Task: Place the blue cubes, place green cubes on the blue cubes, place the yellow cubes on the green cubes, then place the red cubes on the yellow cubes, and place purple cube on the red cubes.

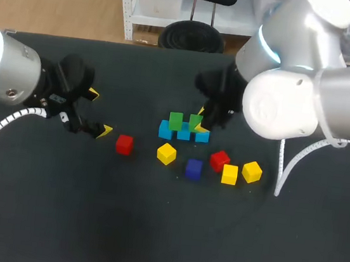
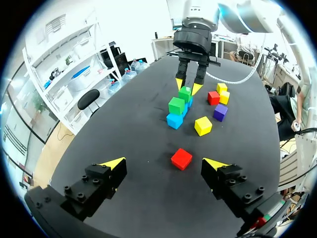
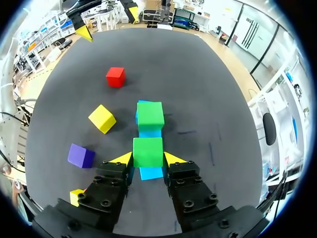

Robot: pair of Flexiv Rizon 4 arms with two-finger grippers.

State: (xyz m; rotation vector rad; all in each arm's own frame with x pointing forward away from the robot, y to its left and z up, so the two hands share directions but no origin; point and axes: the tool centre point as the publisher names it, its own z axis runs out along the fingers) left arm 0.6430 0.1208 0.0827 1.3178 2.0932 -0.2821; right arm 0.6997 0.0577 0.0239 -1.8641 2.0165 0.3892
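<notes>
Right wrist view: the right claw (image 3: 148, 159) is pinching a green cube (image 3: 148, 150) sitting on the blue cube (image 3: 151, 173) under it, so I'd open gently and lift straight up.

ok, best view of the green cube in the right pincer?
Right wrist view: green cube close up, unblocked, between the right pincer tips. Head view: half hidden by the arm. Left wrist view: small, far off.

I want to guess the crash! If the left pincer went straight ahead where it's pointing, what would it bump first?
Most likely the lone red cube, sitting on the table just ahead of the open left pincer, roughly in line with its gap. Depth is hard to judge, though.
</notes>
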